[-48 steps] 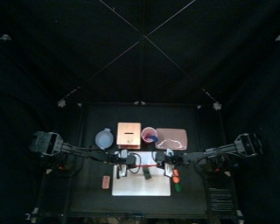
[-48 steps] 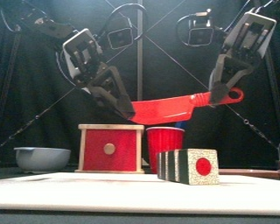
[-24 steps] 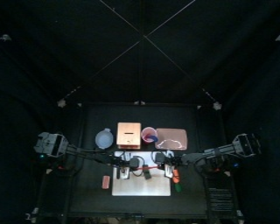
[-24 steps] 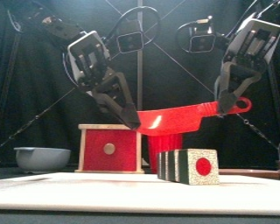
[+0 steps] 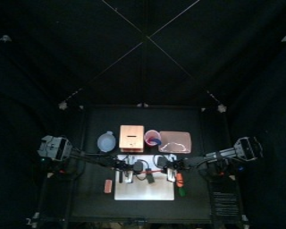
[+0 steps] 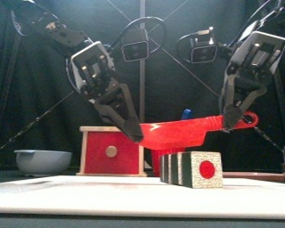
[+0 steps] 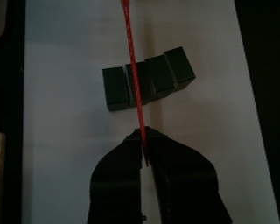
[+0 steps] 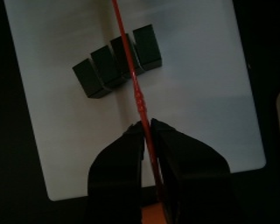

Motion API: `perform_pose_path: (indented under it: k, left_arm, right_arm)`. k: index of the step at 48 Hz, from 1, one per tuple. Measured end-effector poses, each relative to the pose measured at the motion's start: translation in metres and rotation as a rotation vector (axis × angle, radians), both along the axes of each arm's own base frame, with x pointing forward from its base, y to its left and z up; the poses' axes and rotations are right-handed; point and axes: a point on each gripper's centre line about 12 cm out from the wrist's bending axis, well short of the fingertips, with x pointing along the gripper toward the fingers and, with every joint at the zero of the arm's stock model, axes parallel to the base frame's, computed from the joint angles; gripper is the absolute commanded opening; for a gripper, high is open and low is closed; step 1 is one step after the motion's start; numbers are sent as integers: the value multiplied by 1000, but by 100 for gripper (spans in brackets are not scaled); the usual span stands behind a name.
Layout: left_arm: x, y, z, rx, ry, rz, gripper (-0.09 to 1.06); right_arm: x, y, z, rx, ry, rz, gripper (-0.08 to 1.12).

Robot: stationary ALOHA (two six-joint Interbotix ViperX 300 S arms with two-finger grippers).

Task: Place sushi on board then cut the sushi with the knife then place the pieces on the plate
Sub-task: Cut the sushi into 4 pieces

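The sushi roll [image 6: 192, 168], a row of dark green blocks with a red-dotted end face, lies on the white cutting board [image 6: 121, 192]. Both grippers hold the red knife [image 6: 178, 134] level just above it. My left gripper [image 6: 134, 134] is shut on the blade's tip. My right gripper [image 6: 235, 119] is shut on the handle. From the left wrist the knife [image 7: 133, 79] shows edge-on, crossing the roll [image 7: 160, 77]. The right wrist view gives the same red line [image 8: 129, 61] over the blocks [image 8: 108, 66]. The pink tray [image 5: 175, 140] sits behind the board [image 5: 146, 185].
Behind the board stand the wooden box with its red drawer front [image 6: 113, 150], the red cup [image 6: 169, 144] and the blue-grey bowl [image 6: 42, 160] at the left. Small toy foods lie off the board's left [image 5: 107, 185] and right [image 5: 180, 185] edges.
Both grippers have come down together with the knife, from slightly above the box top to just over the sushi roll. The roll has not moved.
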Motion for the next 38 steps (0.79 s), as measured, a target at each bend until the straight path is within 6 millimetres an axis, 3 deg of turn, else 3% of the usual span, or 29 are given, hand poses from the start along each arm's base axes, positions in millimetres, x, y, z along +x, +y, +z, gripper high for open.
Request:
perform_pose_path:
  k: [38]
  left_arm:
    - [4,2,-8,3,17,5,42]
  right_arm:
    - [-3,-10,-12,-7,46,-31,50]
